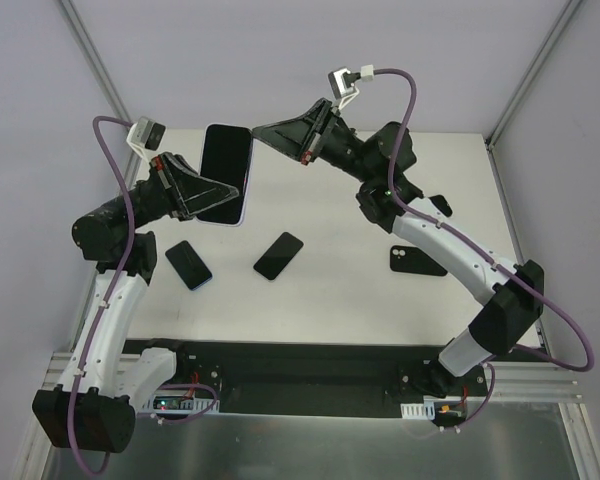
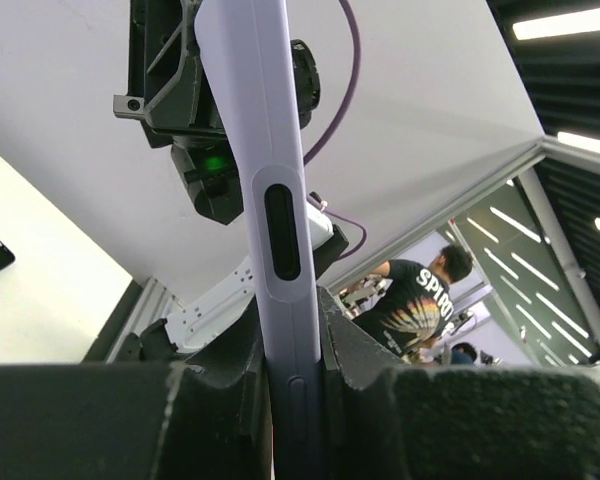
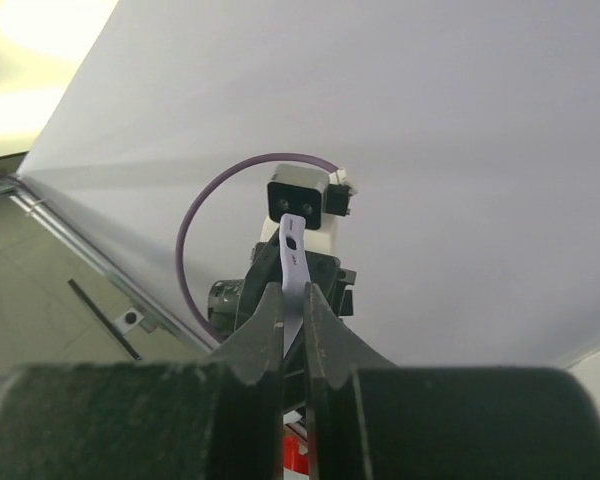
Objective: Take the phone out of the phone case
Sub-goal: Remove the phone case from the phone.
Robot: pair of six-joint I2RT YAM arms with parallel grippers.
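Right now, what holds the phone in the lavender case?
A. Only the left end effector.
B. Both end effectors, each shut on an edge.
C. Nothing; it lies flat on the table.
B: the left end effector and the right end effector each clamp an edge of the cased phone.

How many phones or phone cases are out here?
4, maybe 5: one lavender-cased phone held aloft; two dark phones lying mid-table; a black one far right; a dark object behind it, partly hidden.
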